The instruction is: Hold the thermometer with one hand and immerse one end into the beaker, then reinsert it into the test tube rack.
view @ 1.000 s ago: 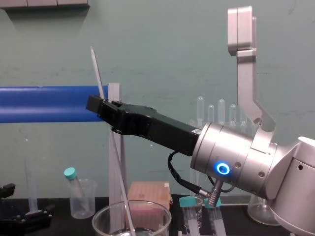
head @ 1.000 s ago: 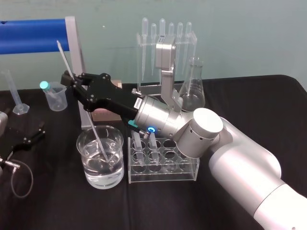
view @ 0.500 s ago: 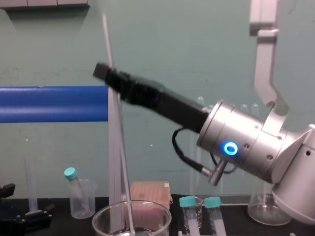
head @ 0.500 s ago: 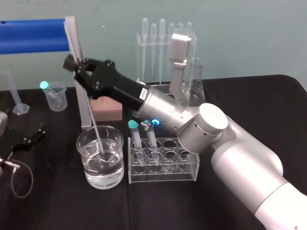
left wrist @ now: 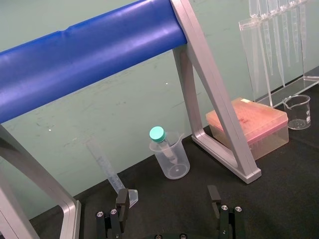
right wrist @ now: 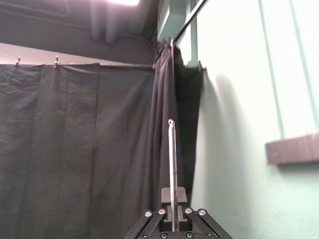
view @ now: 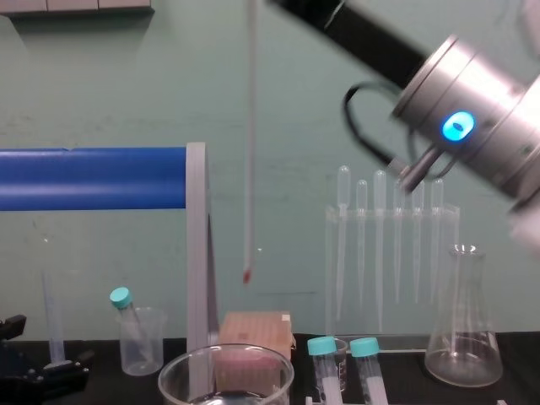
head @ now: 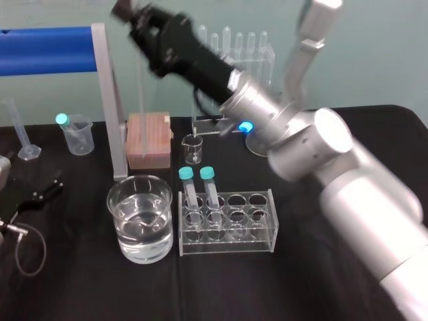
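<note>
Right gripper (right wrist: 173,198) is high above the table, claw pinching the thermometer (view: 250,152). The thermometer hangs near upright in the air, red bulb down, above and clear of the water-filled beaker (head: 140,217). The test tube rack (head: 227,226) sits just beside the beaker. Left gripper (left wrist: 168,209) is parked low at the black table's (head: 80,281) left, fingers spread, empty.

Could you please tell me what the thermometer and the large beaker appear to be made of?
The thermometer looks like glass: a thin whitish-clear rod with a red bulb tip. The beaker is probably clear glossy glass too, given its thick rim and highlights.
</note>
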